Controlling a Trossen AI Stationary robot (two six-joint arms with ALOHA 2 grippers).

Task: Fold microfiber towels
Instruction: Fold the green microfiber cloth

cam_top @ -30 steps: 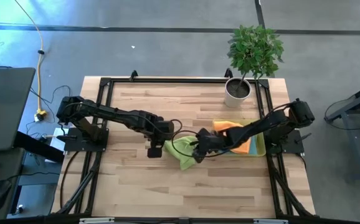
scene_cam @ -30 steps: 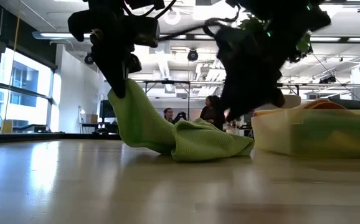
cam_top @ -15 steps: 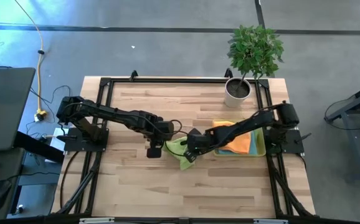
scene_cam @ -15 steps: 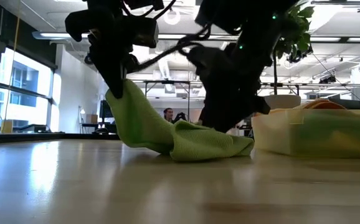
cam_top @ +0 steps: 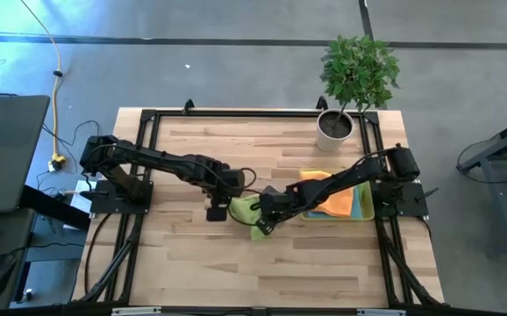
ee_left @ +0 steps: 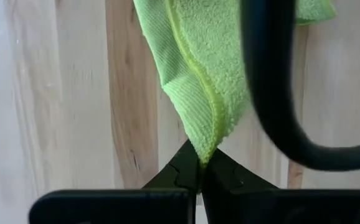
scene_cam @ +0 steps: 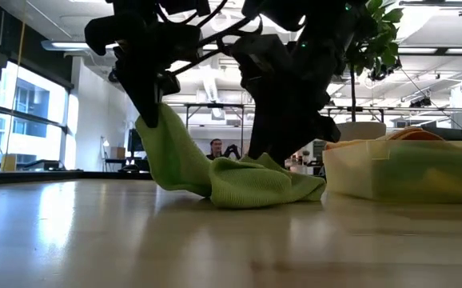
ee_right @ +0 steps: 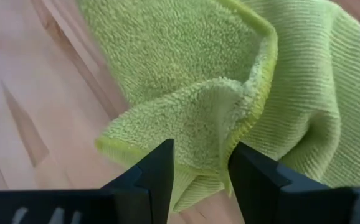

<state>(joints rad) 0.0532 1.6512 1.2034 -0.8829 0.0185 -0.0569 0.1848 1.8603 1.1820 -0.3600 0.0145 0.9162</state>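
A lime green towel (cam_top: 245, 209) lies bunched at the table's middle, and one of its corners is raised. My left gripper (cam_top: 221, 211) is shut on that corner and holds it above the wood (scene_cam: 153, 108). My right gripper (cam_top: 260, 225) is open and low over the towel's near right part. Its fingers stand on either side of a raised fold (ee_right: 220, 118). The rest of the towel (scene_cam: 247, 182) rests on the table. Orange, teal and yellow towels lie in a tray (cam_top: 367, 209) at the right. My left gripper pinches the towel's hemmed corner (ee_left: 206, 146) between its two fingertips, coming from above. The corner is lifted clear, and the cloth slopes down from it to the bunched part on the table. My right gripper is at the fold's two sides; I cannot tell whether its fingers (ee_right: 158, 168) touch it.
A white plant pot (cam_top: 334, 127) with a leafy plant stands at the far right. The pale tray (scene_cam: 407, 168) stands just right of the towel. Bare wood lies to the near side and the far left. People show in the room behind.
My right gripper has gone from beside the tray toward the table's left and down onto the towel, closer to my left gripper. The towel's right part has bunched up more toward the left. The raised corner has stayed in place.
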